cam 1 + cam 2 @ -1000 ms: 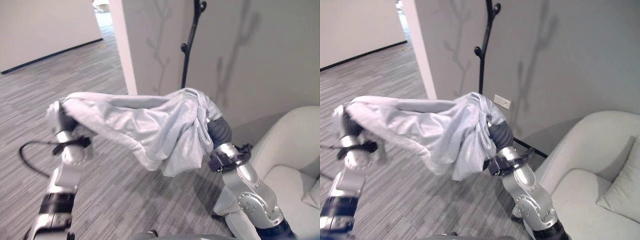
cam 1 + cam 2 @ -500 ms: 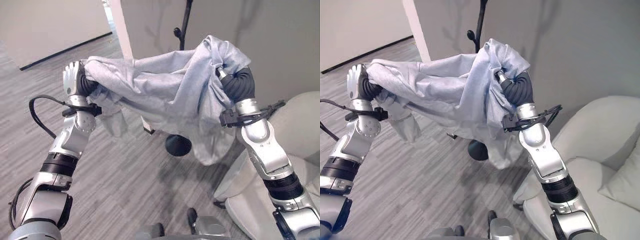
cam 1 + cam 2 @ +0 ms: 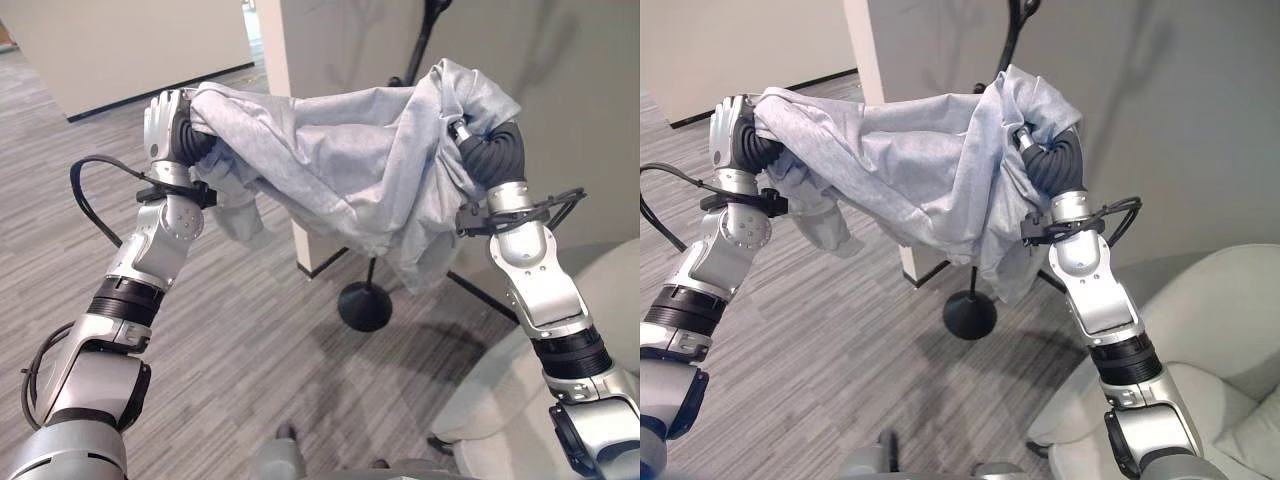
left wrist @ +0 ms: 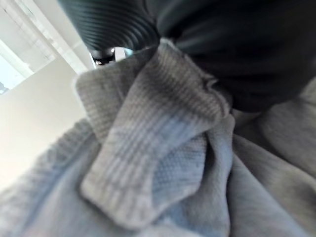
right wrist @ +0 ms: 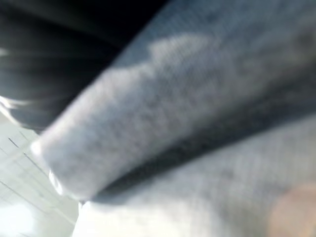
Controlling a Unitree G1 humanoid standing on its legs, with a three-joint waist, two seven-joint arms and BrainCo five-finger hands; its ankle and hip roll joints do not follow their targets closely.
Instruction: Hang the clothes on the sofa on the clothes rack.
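Observation:
A light grey sweatshirt [image 3: 350, 160] hangs stretched between my two raised hands. My left hand [image 3: 162, 115] grips one end, with a ribbed cuff [image 4: 148, 148] bunched against its dark cover. My right hand [image 3: 478, 150] is buried under the other end of the cloth [image 5: 197, 123], its dark wrist cover showing. The black clothes rack [image 3: 425, 30] stands right behind the sweatshirt, and its round base [image 3: 365, 306] rests on the floor below the hanging cloth. A loose sleeve [image 3: 235, 215] dangles under the left end.
A pale sofa [image 3: 1230, 320] with a cushion [image 3: 1260, 440] fills the lower right. A white wall corner [image 3: 310, 60] stands behind the rack, with a grey wall to its right. Striped grey carpet [image 3: 230, 340] spreads to the left and front.
Both arms have kept the sweatshirt at about the same height in front of the rack. The view has shifted, and the rack's base now shows beneath the cloth.

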